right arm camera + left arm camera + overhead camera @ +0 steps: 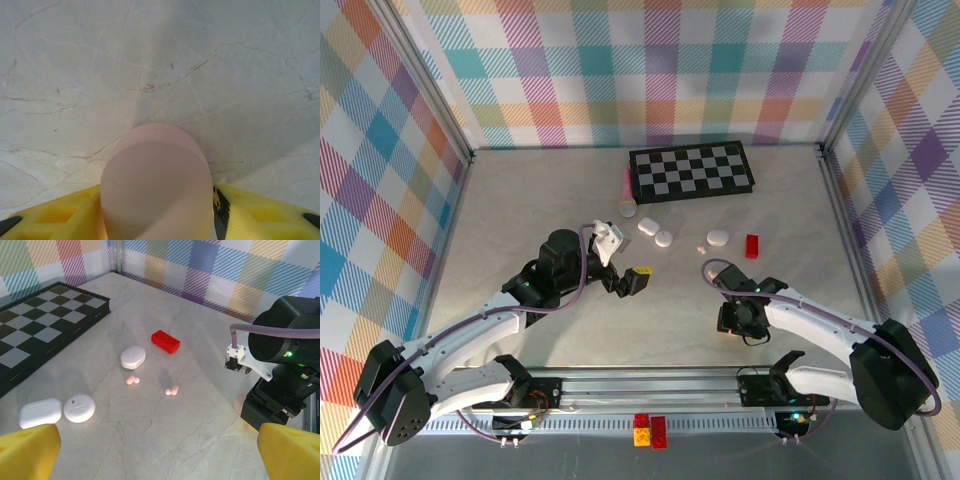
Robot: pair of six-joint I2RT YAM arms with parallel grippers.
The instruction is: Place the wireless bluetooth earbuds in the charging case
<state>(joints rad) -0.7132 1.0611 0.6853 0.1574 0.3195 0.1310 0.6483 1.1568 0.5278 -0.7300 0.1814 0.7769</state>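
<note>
Mark on round white case (79, 408) illegible, left pincer (631, 280) spread wide, right pincer (157, 216) closing on pink case (157, 172)

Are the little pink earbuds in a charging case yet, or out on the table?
Out: the pink earbuds lie loose on the table, near a white oval case but not inside it.

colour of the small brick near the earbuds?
The brick is red, clearest in the left wrist view.
</note>
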